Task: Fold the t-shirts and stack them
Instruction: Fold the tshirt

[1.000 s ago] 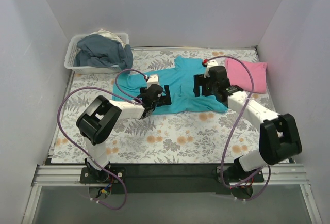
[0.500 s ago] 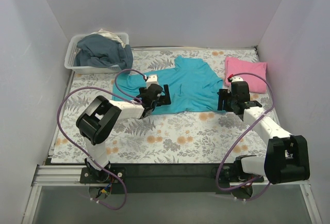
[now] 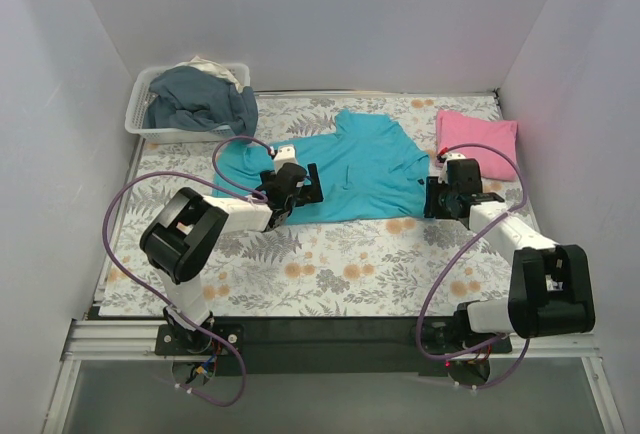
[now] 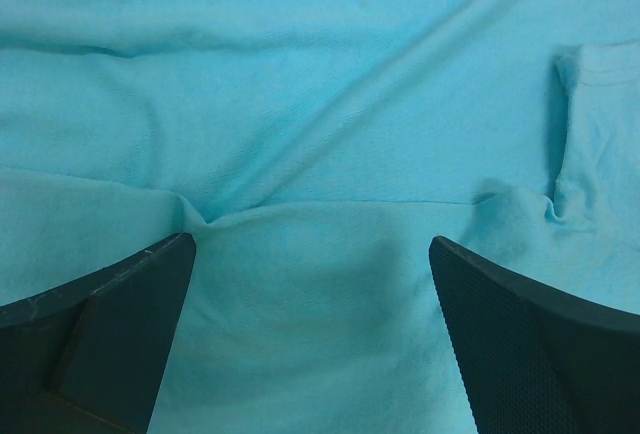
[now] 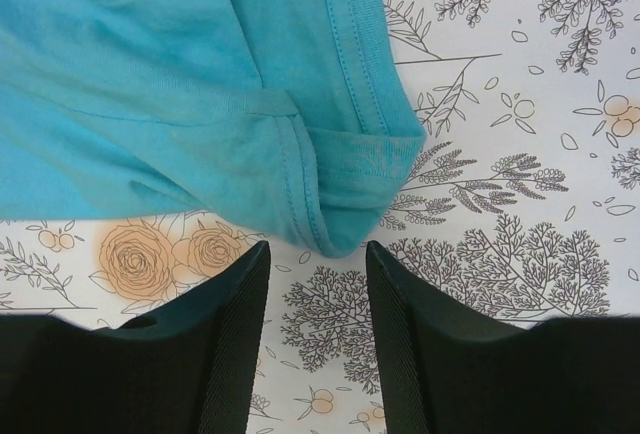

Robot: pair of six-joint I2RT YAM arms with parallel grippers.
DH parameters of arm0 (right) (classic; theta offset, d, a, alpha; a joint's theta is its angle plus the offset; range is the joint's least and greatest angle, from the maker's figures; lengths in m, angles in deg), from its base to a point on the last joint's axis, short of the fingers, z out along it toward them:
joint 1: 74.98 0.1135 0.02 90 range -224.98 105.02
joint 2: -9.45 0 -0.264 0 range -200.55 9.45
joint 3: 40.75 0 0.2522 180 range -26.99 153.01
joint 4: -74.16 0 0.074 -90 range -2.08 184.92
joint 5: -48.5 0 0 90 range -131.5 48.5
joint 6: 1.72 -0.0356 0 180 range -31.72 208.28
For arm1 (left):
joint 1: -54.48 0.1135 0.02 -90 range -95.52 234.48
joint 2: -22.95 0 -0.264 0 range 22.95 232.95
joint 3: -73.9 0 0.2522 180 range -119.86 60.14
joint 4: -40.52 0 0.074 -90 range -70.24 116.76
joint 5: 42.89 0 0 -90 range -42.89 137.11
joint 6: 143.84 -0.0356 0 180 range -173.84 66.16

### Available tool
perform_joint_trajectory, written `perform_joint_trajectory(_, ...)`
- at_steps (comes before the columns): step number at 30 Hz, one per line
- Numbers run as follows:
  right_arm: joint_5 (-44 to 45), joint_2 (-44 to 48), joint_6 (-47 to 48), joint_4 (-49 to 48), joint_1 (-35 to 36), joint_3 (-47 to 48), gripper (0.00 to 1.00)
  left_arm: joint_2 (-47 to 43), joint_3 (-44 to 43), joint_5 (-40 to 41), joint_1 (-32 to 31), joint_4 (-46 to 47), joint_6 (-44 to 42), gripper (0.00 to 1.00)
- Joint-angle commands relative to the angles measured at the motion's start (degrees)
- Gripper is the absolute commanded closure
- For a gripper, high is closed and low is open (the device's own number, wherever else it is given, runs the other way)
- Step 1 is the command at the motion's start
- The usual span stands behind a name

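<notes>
White links, black joint housings on left arm (image 3: pixel 235 212) and right arm (image 3: pixel 505 229); purple cables (image 3: pixel 240 139); left gripper (image 4: pixel 311 244), right gripper (image 5: pixel 317 249) black, textured.

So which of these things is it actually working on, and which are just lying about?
Part of the job:
turquoise t-shirt, spread out
pink t-shirt, folded

Just lying about:
white plastic bin
dark blue clothes heaped in it
floral table cover

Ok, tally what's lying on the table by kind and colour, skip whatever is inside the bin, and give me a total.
Turquoise t-shirt: 1
Pink t-shirt: 1
Plastic bin: 1
Total: 3
</notes>
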Motion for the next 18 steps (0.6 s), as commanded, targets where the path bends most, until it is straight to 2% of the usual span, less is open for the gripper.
perform_joint_trajectory(1,-1.5,-0.2,0.3,-3.2,-0.5,0.3,0.62,-1.2,1.4,0.1,0.3,-3.4,0.1,0.02)
perform_joint_trajectory(12,-5.0,-5.5,0.7,-5.7,-1.4,0.7,0.69,-1.0,1.4,-0.1,0.3,-3.1,0.1,0.02)
perform_joint_trajectory(15,-5.6,-5.3,1.1,-5.6,-1.5,0.7,0.81,-1.0,1.5,0.0,0.3,-3.3,0.1,0.02)
perform_joint_trajectory(16,-5.3,-5.1,1.2,-5.5,-1.5,0.6,0.93,-1.0,1.5,0.1,0.3,-3.4,0.1,0.02)
perform_joint_trajectory(17,-4.7,-4.4,1.2,-4.8,-1.5,0.5,0.99,-1.0,1.5,0.1,0.4,-3.4,0.2,0.02)
perform_joint_trajectory(18,-3.0,-3.9,1.1,-4.2,-1.5,0.4,0.99,-0.9,1.5,0.1,0.5,-3.4,0.2,0.02)
